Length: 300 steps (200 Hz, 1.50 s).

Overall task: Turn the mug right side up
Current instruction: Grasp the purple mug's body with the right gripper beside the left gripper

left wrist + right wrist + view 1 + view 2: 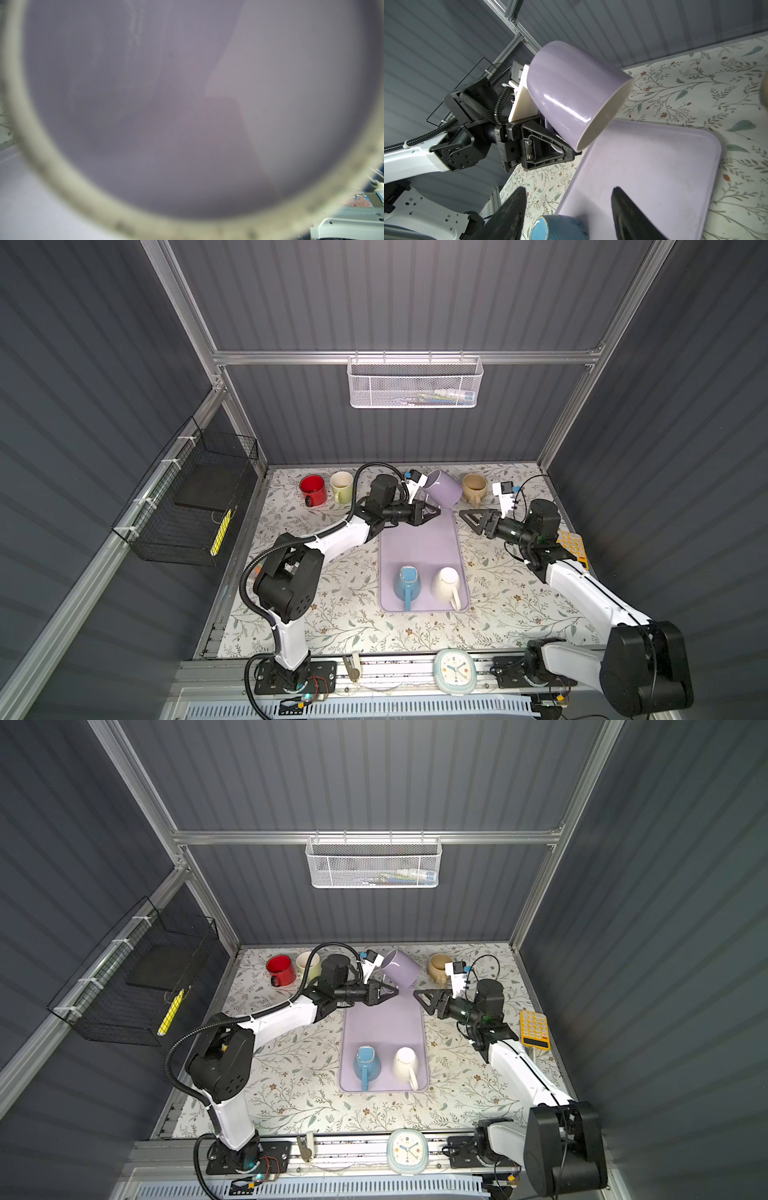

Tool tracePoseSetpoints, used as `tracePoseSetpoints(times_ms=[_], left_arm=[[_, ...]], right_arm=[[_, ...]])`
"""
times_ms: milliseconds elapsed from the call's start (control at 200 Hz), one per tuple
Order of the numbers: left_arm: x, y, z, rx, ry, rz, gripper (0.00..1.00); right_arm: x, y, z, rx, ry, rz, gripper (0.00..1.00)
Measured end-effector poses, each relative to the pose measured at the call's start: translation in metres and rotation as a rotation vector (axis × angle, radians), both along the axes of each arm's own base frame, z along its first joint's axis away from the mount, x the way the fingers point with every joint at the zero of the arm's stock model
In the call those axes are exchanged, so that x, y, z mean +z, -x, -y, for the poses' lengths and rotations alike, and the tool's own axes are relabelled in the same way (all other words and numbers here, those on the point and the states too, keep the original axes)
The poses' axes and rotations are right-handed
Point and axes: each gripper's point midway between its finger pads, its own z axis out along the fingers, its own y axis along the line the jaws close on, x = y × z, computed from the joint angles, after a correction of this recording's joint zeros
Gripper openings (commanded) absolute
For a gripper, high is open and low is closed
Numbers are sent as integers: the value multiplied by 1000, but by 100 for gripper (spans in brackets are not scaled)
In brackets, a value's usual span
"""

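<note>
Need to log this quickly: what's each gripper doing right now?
Left gripper: shut on the purple mug, held tilted in the air.
Right gripper: open, holding nothing.

Colour and pattern reference: mugs, tray and table.
The lilac glazed ceramic mug [445, 488] has an off-white interior and matches the lilac rectangular plastic tray [419, 547]. The white table cover [332, 605] carries a print of grey-green leaf sprigs and small brown flowers. Other items: round red mug [312, 488], pale green ceramic mug [341, 485], tan ceramic mug [474, 486], finely dotted blue ceramic mug [407, 585], cream ceramic mug [445, 583], yellow calculator [534, 1029], mint-green rounded-square clock [454, 670] with a white face.
</note>
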Motion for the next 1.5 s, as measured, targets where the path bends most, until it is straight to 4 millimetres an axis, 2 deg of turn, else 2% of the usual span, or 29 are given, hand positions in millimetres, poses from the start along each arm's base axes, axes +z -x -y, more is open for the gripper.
tracePoseSetpoints(times_ms=[215, 355, 700, 1036, 1311, 1501], left_arm=[[4, 2, 2, -8, 35, -17, 9], [2, 5, 2, -10, 57, -43, 9], [21, 6, 9, -19, 159, -66, 9], [11, 6, 16, -25, 173, -111, 9], [10, 6, 16, -26, 177, -120, 8], [10, 8, 18, -35, 178, -120, 8]], right_arm=[[2, -2, -10, 30, -9, 19, 67], [8, -10, -17, 50, -17, 48, 67], [-4, -30, -36, 79, -42, 40, 66], [18, -36, -44, 92, -71, 112, 65], [33, -29, -41, 74, -52, 158, 65], [33, -28, -41, 74, -44, 159, 65]])
